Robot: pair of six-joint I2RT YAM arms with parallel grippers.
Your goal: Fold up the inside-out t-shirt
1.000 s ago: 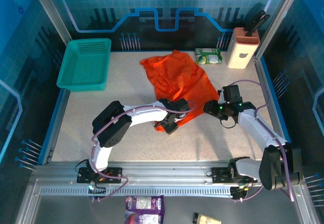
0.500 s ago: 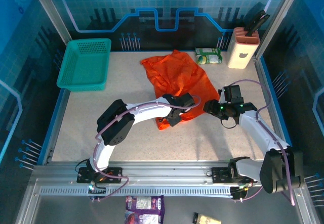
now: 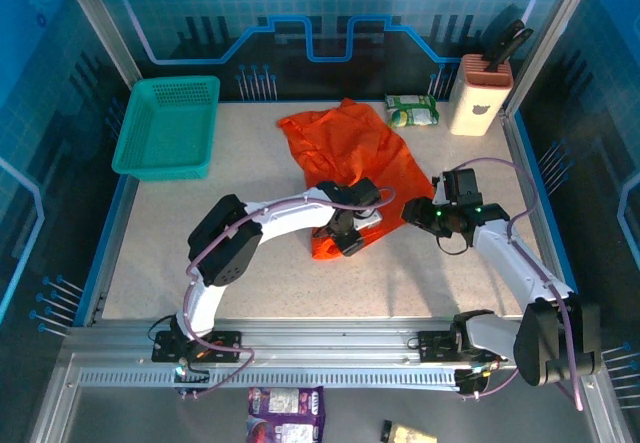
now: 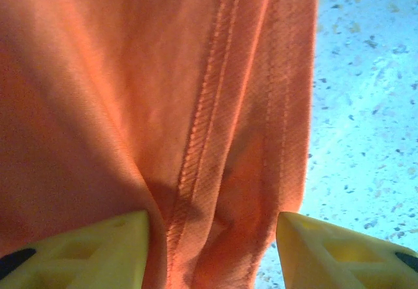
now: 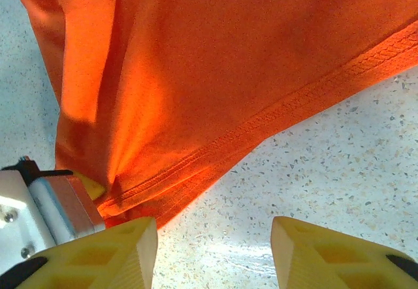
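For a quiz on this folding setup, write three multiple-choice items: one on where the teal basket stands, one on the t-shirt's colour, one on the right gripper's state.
1. The teal basket stands on the table:
A. at its near right corner
B. at its far left corner
C. in its middle

2. The t-shirt is:
A. white
B. teal
C. orange

3. The right gripper is:
A. open, over bare table beside the t-shirt
B. shut on the t-shirt
C. shut on the teal basket

Answers:
1. B, since the top view shows it against the far left edge.
2. C, since the cloth is bright orange in the top view and both wrist views.
3. A, since in the right wrist view its jaws stand apart over speckled table, with the hem just beyond them.
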